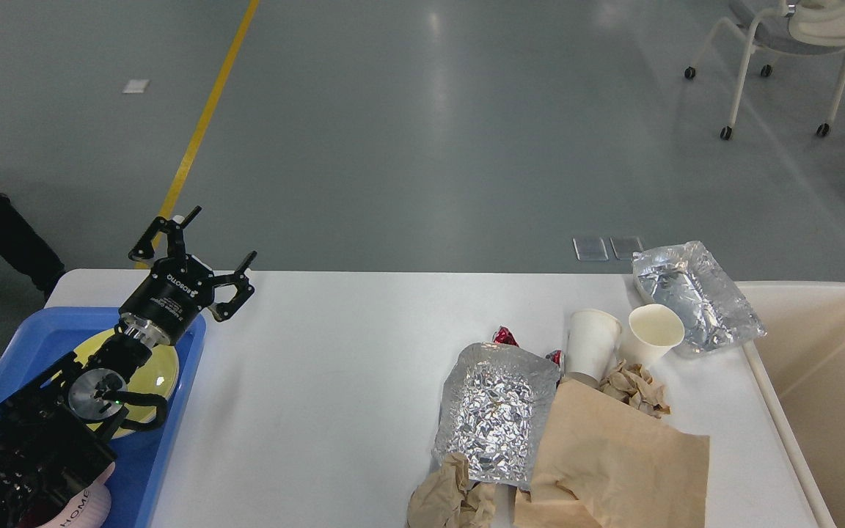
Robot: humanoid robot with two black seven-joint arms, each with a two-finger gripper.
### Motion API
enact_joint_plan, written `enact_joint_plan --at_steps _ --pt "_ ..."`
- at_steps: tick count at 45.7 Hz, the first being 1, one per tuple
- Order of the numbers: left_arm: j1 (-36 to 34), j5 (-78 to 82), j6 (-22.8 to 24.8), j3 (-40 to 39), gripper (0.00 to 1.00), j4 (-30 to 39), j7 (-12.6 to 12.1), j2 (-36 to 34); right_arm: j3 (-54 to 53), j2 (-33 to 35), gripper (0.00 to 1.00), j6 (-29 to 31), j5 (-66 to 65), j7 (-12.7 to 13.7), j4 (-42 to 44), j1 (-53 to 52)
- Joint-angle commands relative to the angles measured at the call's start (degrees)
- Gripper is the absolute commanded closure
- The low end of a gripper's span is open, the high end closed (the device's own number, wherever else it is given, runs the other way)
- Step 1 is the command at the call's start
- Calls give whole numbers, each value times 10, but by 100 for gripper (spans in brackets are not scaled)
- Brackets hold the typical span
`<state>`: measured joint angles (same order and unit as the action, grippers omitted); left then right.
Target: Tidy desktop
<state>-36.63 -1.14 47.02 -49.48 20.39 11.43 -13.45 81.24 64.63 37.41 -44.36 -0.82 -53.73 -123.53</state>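
Observation:
The white desktop (334,352) fills the lower part of the head view. On its right side lie a silver foil bag (496,411), a brown paper bag (613,462), two white paper cups (593,343) (653,334), crumpled brown paper (452,499) (635,387), a red wrapper (505,336) and a clear shiny plastic bag (694,293). My left gripper (221,238) is open and empty, raised above the desktop's far left corner, over the blue tray's far end. My right gripper is not in view.
A blue plastic tray (173,433) at the left holds a yellow-green plate (155,374). A beige plastic bin (826,389) stands at the desktop's right edge. A wheeled chair (782,44) stands on the floor far right. A yellow floor line (206,117) runs behind.

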Motion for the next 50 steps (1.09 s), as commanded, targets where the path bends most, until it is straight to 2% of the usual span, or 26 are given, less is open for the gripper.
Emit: enact_joint_plan --at_steps 1,4,7,12,16,20,30,32,33,34,35,44,50 --pt "0 0 0 0 0 0 1 0 -39 8 100 -203 39 0 42 250" --pt "0 0 0 0 0 0 1 0 -87 -11 100 -278 113 0 44 378" --pt "1 0 0 0 0 0 1 0 -149 -70 100 -339 203 1 72 539" --pt "1 0 0 0 0 0 1 0 -271 -163 100 -393 279 1 221 748" --pt "0 0 0 0 0 0 1 0 -397 -218 100 -399 287 1 333 875" --pt "0 0 0 0 0 0 1 0 -477 -246 100 -397 283 2 356 915" --pt "0 0 0 0 0 0 1 0 -479 -267 100 -396 274 4 361 918" --pt "0 0 0 0 0 0 1 0 -479 -270 85 -396 274 4 362 917" --pt "0 0 0 0 0 0 1 0 -479 -272 71 -395 274 3 362 917" --pt "0 0 0 0 0 0 1 0 -479 -272 42 -395 274 3 362 917" --pt "0 0 0 0 0 0 1 0 -481 -272 1 -395 274 3 362 917" --pt "0 0 0 0 0 0 1 0 -484 -266 0 -391 274 3 348 907" --pt "0 0 0 0 0 0 1 0 -480 -241 0 -372 273 3 289 858"
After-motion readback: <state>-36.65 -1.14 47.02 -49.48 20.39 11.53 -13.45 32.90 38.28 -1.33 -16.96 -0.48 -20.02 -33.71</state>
